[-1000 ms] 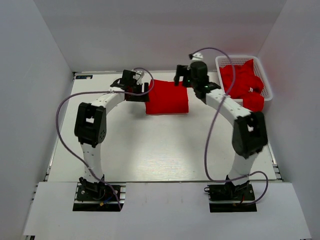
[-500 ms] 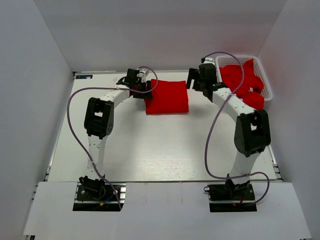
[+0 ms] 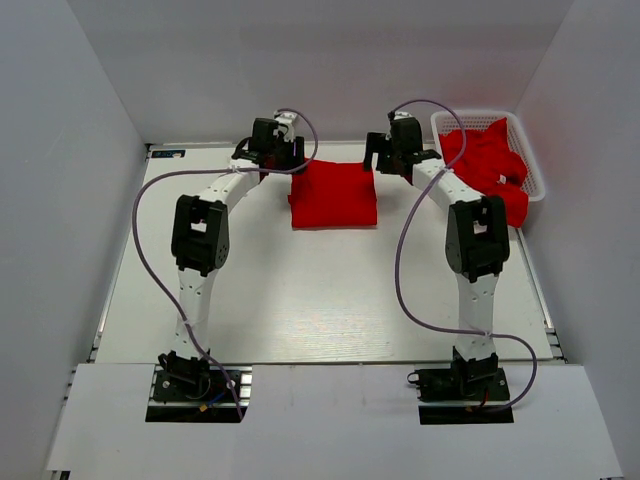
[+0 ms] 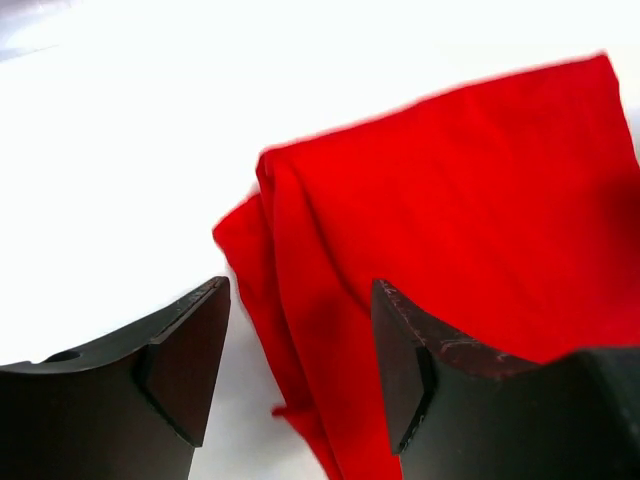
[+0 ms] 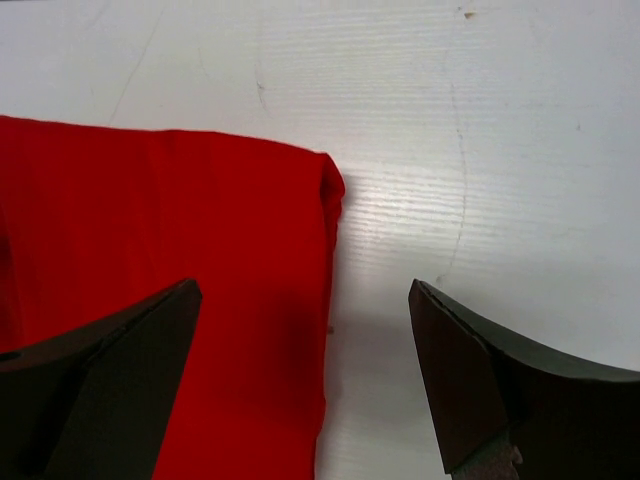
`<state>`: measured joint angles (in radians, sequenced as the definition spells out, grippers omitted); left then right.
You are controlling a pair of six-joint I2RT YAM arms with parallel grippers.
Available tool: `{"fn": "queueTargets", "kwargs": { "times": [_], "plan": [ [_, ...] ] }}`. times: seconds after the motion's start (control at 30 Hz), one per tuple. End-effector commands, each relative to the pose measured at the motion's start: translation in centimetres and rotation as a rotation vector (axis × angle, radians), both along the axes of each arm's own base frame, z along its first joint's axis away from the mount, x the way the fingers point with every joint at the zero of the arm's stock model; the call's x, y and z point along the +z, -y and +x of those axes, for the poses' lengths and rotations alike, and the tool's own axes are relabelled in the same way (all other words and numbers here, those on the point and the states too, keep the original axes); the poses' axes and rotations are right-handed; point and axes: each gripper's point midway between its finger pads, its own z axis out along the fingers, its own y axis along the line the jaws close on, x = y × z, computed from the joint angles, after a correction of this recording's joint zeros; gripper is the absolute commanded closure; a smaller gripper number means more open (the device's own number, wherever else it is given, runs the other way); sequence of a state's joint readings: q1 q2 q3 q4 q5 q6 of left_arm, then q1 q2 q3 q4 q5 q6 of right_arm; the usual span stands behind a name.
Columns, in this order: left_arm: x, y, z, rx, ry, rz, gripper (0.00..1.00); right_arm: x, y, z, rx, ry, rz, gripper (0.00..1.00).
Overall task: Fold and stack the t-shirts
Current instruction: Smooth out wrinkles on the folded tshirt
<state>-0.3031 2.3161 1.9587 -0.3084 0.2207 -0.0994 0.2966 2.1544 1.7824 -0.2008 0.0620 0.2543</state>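
Top view: seemingly finishing off folded t-shirt [image 3: 333, 195], flat at far centre, long axis left–right; next likely calls for fetching another from red heap [image 3: 487, 160] in basket [image 3: 478, 117]; left wrist: left gripper [image 4: 300, 370] part-open astride layered edge, pinching nothing; right wrist: right gripper [image 5: 305, 370] wide, empty, above corner

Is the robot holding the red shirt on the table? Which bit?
No, nothing is held. The left pincer and right pincer both hang open over the folded t-shirt, at its far corners.
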Motion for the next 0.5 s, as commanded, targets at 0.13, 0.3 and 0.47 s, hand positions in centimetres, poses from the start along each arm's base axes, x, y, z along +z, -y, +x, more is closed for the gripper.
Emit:
{"fn": "queueTargets", "kwargs": {
  "times": [0.13, 0.3, 0.47],
  "plan": [
    [-0.8, -0.3, 3.3, 0.011, 0.069, 0.076, 0.34, 1.3, -1.2, 3.1, 0.04, 0.064, 0.09, 0.1],
    [-1.1, -0.2, 3.7, 0.006, 0.085, 0.078, 0.34, 1.5, -1.8, 3.6, 0.059, 0.083, 0.13, 0.1],
    [-1.4, -0.6, 3.6, 0.03, 0.08, 0.086, 0.29, 1.1, -1.7, 3.7, 0.056, 0.076, 0.136, 0.1]
  ]
}}
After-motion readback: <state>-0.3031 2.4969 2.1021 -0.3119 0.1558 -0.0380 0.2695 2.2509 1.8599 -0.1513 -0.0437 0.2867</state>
